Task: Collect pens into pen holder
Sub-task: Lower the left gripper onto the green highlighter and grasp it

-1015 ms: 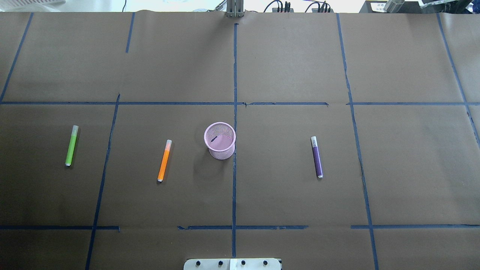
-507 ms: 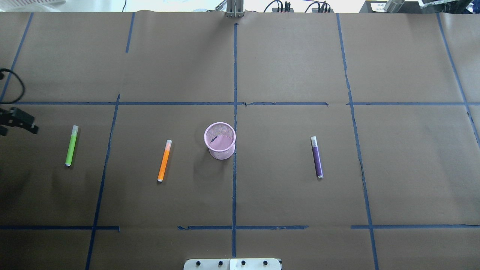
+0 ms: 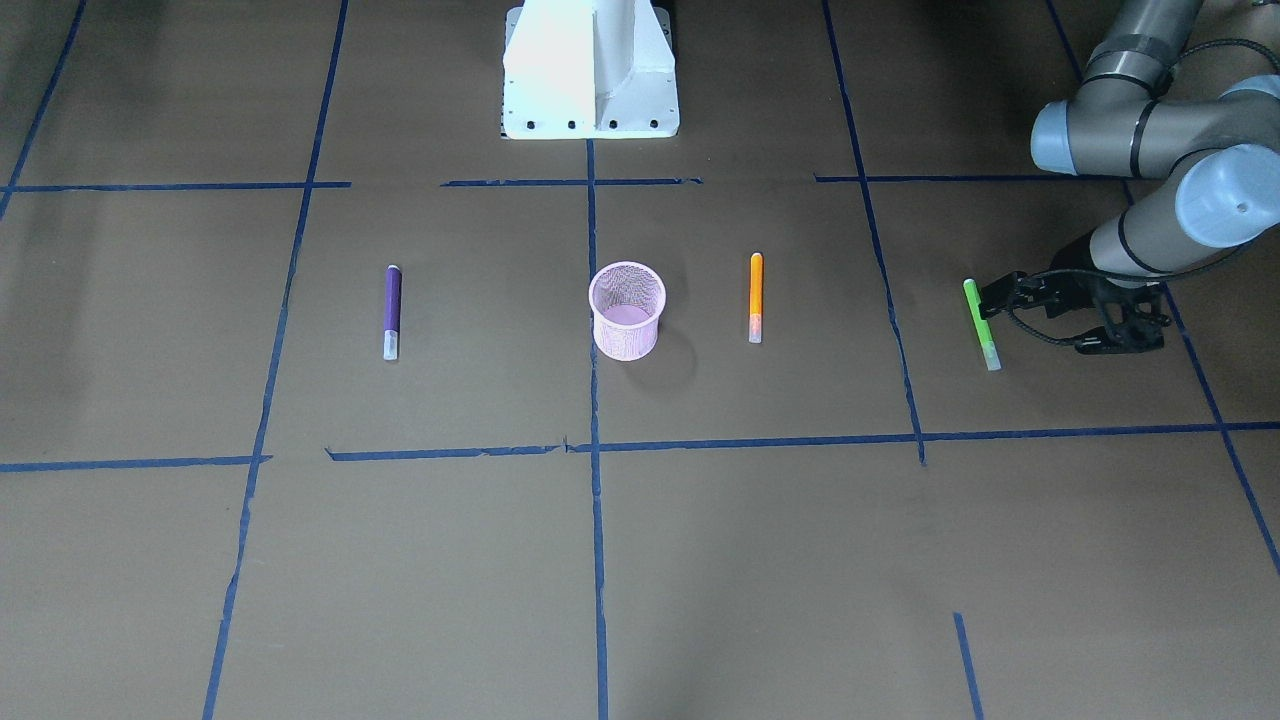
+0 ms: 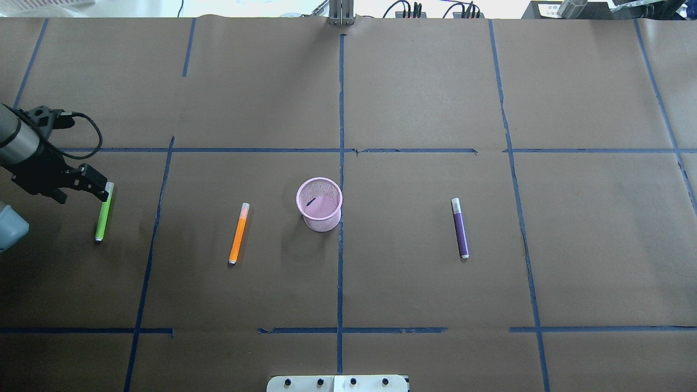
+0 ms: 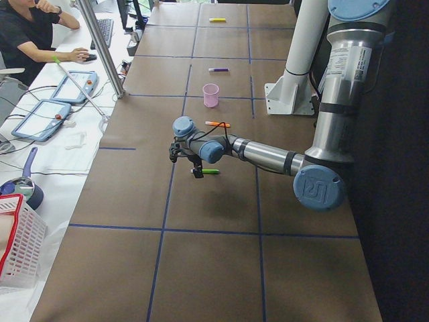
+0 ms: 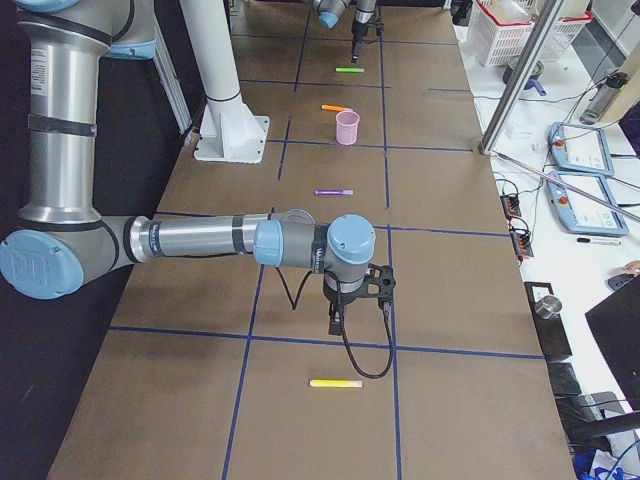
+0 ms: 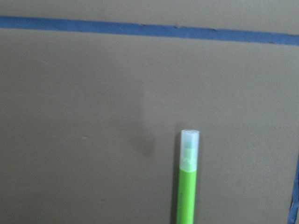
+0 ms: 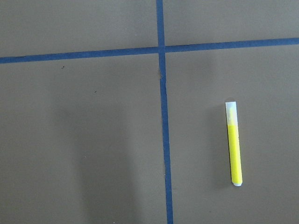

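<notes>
Four pens lie flat on the brown surface, none in the pen holder. At the surface's left end the left arm reaches in low, its forearm stretched out and the wrist bent so that the left hand (image 4: 99, 190) points down at the surface. It hangs just over the capped end of the green pen (image 4: 103, 215); its fingers are wide apart. The green pen lies near the left edge with its pale cap towards the far edge.

Next comes the orange pen (image 4: 238, 233), lying the same way. The pink mesh pen holder (image 4: 321, 222) stands upright near the middle of the surface. The purple pen (image 4: 460, 228) lies well apart from it on the other side, cap also towards the far edge.

Near the surface's right end the right arm lies stretched out low, and the right hand (image 6: 337, 322) points straight down above bare paper. Its fingers are wide apart. The yellow pen (image 6: 336, 383) lies near it, closer to the right edge.
</notes>
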